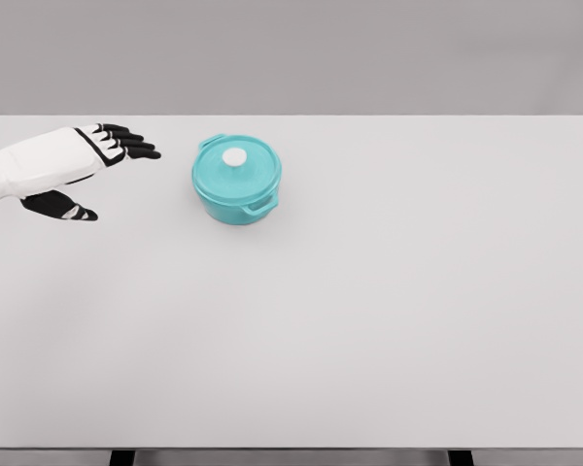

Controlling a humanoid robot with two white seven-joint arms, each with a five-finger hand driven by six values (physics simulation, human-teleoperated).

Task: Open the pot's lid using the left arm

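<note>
Lid on, my hand not there yet

I see the blue pot (236, 181) sitting on the white tabletop (389, 291), up near the back and a bit left of the middle, with its lid (237, 163) shut and the little white knob (234, 156) on top. My left hand (92, 160) is off to the left of the pot, near it but not touching, fingers (136, 146) spread out and holding nothing. I think nothing is done yet: I must reach the knob, grab it, and lift the lid.

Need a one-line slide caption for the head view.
Open left hand beside lidded teal pot on white table.
</note>
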